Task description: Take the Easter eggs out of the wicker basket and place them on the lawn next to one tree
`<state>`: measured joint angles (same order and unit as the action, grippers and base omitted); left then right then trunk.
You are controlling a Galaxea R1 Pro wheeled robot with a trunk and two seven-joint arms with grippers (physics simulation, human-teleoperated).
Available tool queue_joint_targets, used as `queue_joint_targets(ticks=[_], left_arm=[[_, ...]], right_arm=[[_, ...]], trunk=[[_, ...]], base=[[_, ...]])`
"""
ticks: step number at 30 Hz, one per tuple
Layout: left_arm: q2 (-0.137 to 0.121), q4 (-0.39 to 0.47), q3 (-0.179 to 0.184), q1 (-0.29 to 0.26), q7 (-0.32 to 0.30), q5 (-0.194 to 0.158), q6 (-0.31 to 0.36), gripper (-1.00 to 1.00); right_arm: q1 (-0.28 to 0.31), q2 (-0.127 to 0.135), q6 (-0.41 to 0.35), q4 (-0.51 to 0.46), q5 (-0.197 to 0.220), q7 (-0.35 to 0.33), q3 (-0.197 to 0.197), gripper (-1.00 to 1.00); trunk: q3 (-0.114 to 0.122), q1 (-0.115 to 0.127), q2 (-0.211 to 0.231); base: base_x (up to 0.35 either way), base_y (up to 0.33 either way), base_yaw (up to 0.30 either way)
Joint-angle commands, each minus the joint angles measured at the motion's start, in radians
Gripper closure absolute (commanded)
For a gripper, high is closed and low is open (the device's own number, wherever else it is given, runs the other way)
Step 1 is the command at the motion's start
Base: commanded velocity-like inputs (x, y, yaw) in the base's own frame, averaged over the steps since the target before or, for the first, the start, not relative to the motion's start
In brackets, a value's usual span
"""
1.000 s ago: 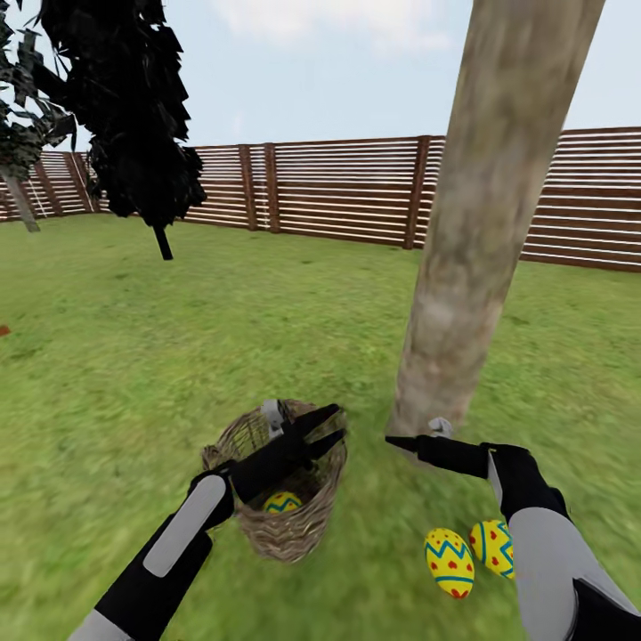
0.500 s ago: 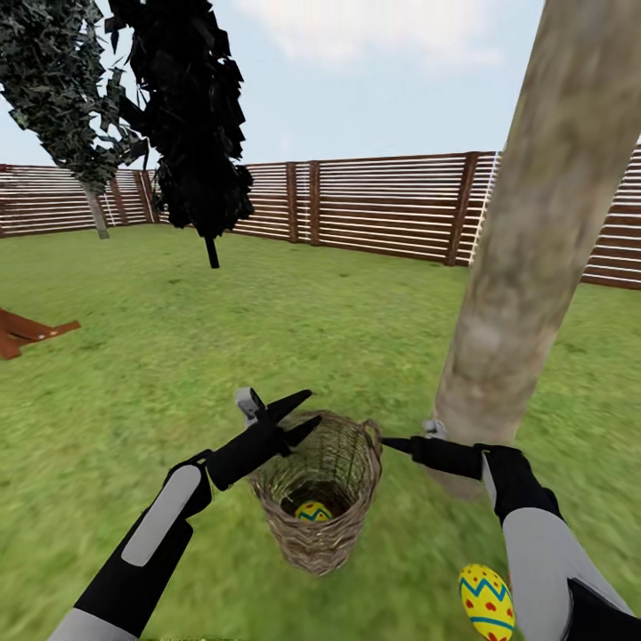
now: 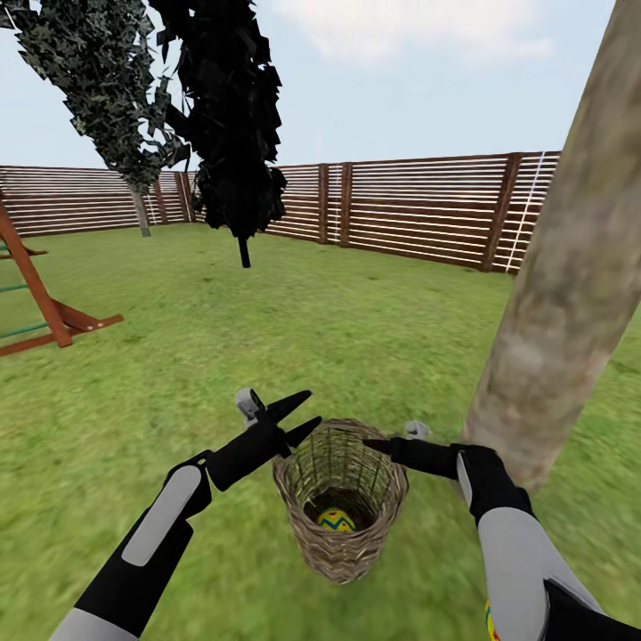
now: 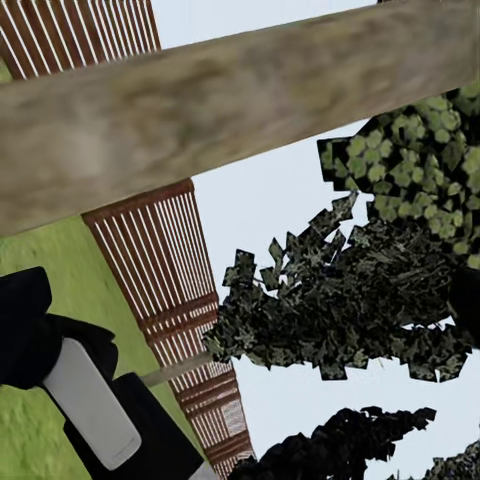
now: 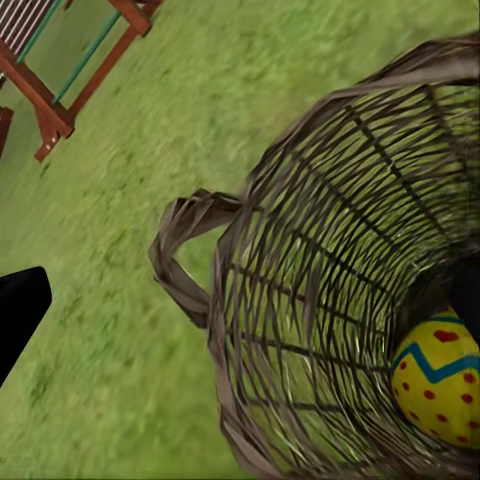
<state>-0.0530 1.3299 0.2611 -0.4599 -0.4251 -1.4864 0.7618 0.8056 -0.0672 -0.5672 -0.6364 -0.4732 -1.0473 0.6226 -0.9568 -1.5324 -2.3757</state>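
Note:
The wicker basket (image 3: 341, 534) stands on the lawn (image 3: 267, 338) just left of the tree (image 3: 561, 320) with the thick pale trunk. One yellow Easter egg (image 3: 336, 519) with a blue zigzag lies at its bottom, and the right wrist view looks down on that Easter egg (image 5: 440, 385). My left gripper (image 3: 312, 408) hovers open by the basket's far-left rim, empty. My right gripper (image 3: 374, 442) reaches over the right rim, open, one dark finger (image 5: 20, 310) far from the other. A yellow sliver of another egg (image 3: 489, 616) peeks from behind my right forearm.
A brown slatted fence (image 3: 401, 205) closes the garden at the back. A narrow black-leaved tree (image 3: 231, 116) and a dark green one (image 3: 98, 80) stand far left. A red-brown wooden frame (image 3: 44, 312) sits on the grass at the left edge.
The camera has swung left, so basket and trunk sit further right in the picture. The left gripper came off the basket to its left rim; the right gripper moved from the trunk's foot over the basket.

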Motion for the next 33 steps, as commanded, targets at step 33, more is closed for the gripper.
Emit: queue_joint_targets(ticks=[33], left_arm=[[-0.008, -0.008, -0.037, 0.002, -0.004, -0.004, -0.006, -1.00]], right_arm=[[0.001, -0.005, -0.019, -0.069, -0.017, 0.039, -0.036, -1.00]], trunk=[[0.001, 0.000, 0.000]], base=[[0.143, 0.026, -0.012]])
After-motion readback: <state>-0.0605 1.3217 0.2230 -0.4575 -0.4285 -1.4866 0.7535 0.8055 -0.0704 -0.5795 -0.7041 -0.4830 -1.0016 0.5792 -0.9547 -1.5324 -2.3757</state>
